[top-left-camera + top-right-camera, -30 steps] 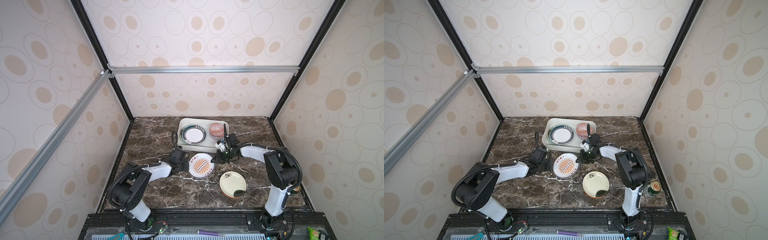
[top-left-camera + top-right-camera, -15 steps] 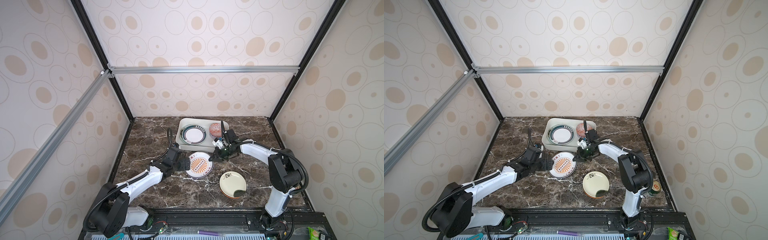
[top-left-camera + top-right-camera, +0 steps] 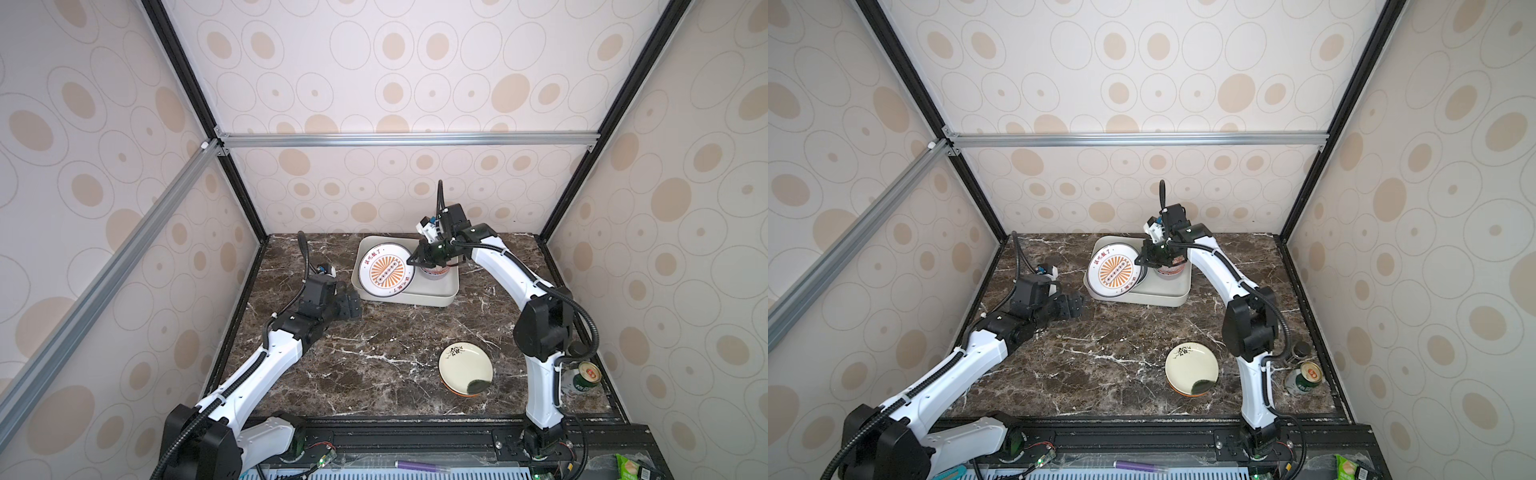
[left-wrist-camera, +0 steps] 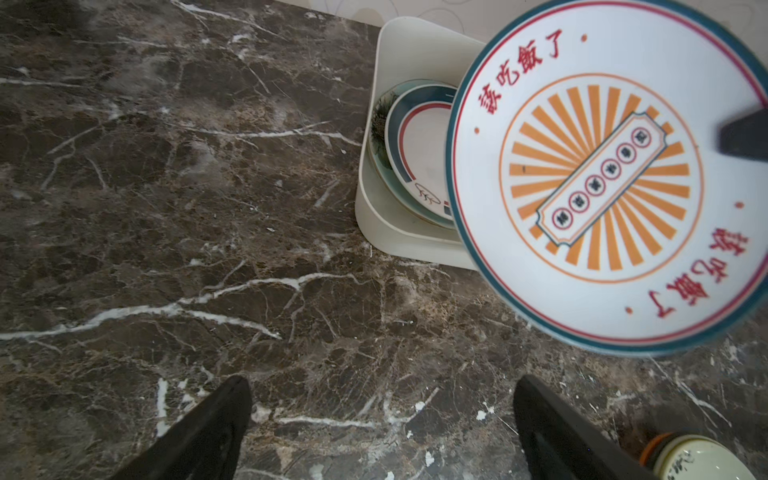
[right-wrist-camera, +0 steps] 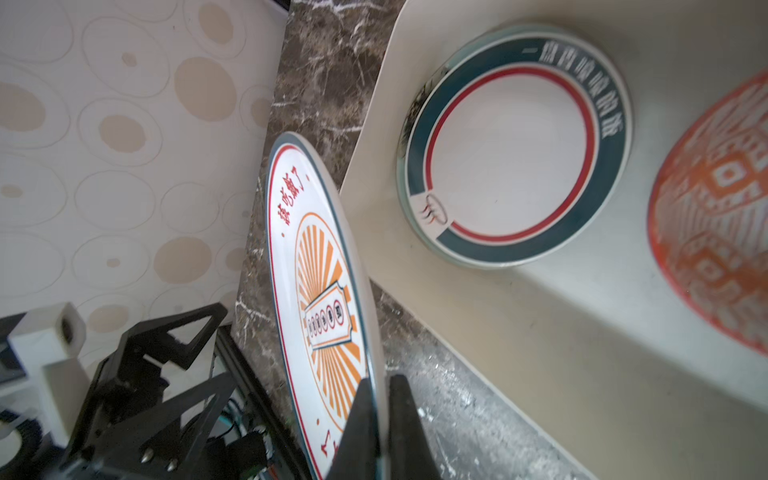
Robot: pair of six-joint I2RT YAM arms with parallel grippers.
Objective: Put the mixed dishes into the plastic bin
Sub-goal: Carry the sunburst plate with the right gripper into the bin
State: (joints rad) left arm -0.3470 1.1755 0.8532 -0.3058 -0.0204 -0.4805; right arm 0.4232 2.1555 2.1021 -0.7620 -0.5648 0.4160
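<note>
The orange sunburst plate (image 3: 386, 271) is up in the air, pinched by its rim in the right gripper (image 3: 410, 262), jaws clamped tight on either face of the edge, as the right wrist view shows (image 5: 380, 382). It hangs tilted over the plastic bin (image 3: 411, 298), its lower edge reaching out past the bin's near wall. Right below the gripper, inside the bin, the green-rimmed plate (image 5: 515, 145) lies flat on a pale teal plate (image 4: 380, 137). Just beside them in the bin, under the right wrist, sits the red-white bowl (image 5: 715, 216). The left gripper (image 3: 353, 305) hovers high over the marble tabletop (image 3: 374, 353) just outside the bin's near corner, jaws spread wide and holding nothing. Well away from both grippers, the cream floral plate (image 3: 465, 368) waits on the tabletop near the right arm's base, with a green can (image 3: 584, 378) beyond it at the table's edge.
</note>
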